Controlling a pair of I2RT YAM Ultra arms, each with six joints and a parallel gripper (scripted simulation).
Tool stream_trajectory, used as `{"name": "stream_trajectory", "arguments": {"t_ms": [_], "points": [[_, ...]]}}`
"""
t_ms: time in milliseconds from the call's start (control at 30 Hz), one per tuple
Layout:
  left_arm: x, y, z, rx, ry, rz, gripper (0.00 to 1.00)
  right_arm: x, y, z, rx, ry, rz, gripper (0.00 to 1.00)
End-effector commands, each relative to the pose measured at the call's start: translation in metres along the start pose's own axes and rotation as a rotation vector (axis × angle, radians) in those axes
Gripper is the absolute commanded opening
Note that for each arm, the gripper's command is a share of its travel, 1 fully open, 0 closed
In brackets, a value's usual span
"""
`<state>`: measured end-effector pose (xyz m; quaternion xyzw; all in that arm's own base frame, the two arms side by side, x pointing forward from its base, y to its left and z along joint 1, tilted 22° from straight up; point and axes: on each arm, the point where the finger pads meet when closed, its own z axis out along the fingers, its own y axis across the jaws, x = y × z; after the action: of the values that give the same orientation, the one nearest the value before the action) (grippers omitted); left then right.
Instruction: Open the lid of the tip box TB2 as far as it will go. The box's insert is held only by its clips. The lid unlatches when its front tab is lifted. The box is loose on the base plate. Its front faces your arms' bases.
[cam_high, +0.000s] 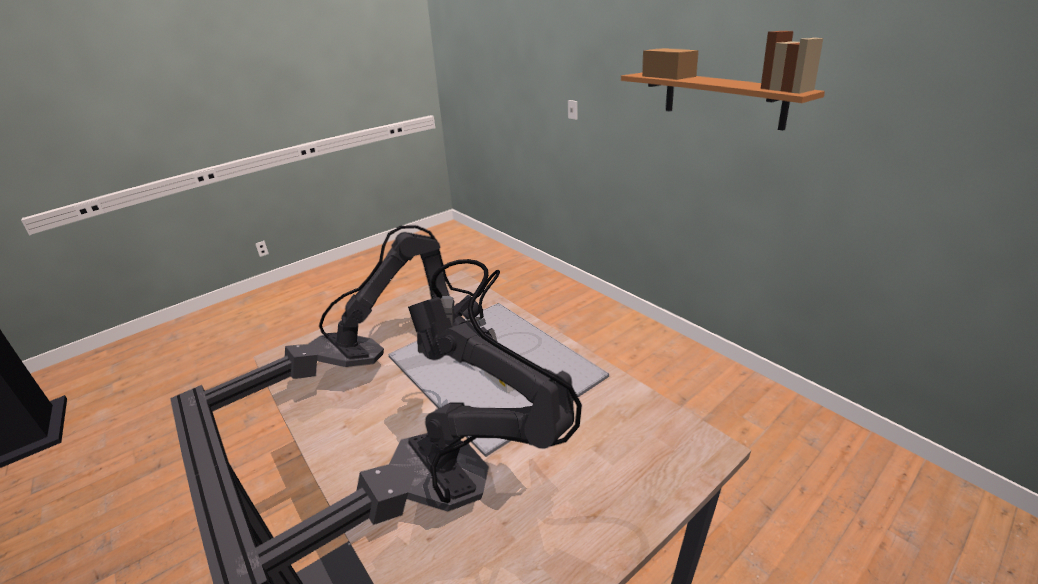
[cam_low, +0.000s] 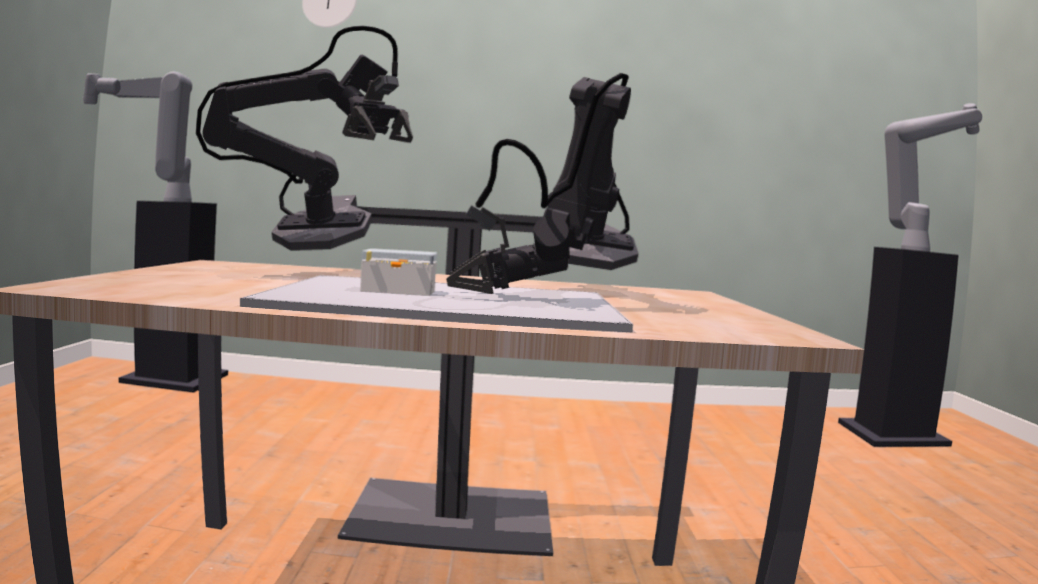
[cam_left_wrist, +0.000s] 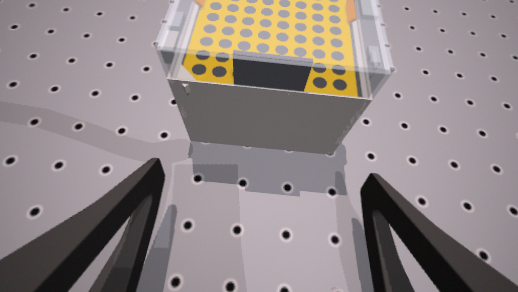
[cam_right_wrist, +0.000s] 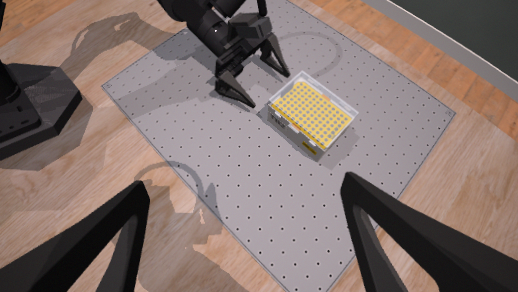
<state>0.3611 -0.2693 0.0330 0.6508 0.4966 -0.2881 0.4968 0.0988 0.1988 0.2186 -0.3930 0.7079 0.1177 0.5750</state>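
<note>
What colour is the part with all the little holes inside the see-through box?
Yellow insert; it shows best in the left wrist view.
</note>
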Motion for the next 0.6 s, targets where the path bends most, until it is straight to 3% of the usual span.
{"name": "stream_trajectory", "arguments": {"t_ms": [0, 567], "points": [[-0.014, 0.003, 0.005, 0.022, -0.031, 0.032, 1.0, -0.008, -0.002, -0.003, 0.005, -0.01, 0.008, 1.0], [-0.022, 0.008, 0.027, 0.016, -0.036, 0.037, 1.0, -0.008, -0.002, -0.003, 0.005, -0.01, 0.008, 1.0]]}}
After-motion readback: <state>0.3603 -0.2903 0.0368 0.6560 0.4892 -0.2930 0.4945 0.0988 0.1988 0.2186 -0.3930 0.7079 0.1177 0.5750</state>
